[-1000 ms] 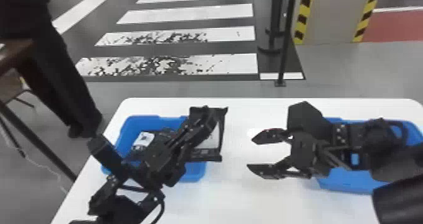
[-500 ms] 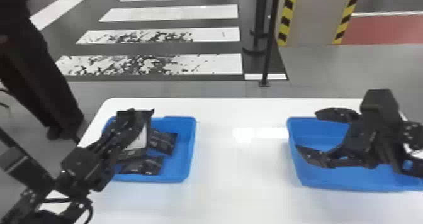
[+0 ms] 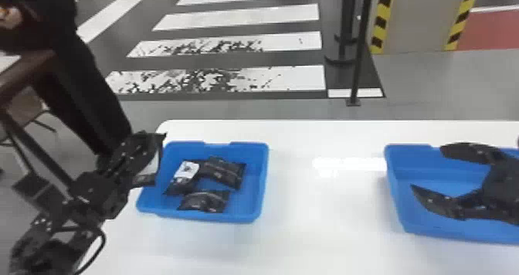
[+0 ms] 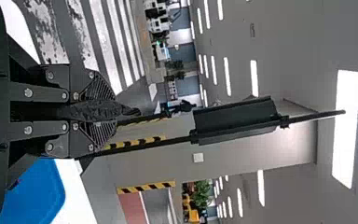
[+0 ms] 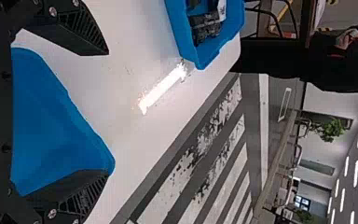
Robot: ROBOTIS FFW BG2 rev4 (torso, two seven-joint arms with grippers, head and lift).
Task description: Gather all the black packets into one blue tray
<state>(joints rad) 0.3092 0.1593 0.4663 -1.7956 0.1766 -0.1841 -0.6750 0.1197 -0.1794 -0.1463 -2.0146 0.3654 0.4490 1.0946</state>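
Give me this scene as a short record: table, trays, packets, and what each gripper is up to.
table: white, two blue trays on it
left tray: three black packets
packet with white label: left side of that tray
front packet: near the tray's front wall
back packet: right of the labelled one
left gripper: closed on a fourth black packet, by the left tray's left side in the head view
right gripper: open, holding nothing, over the right tray in the head view
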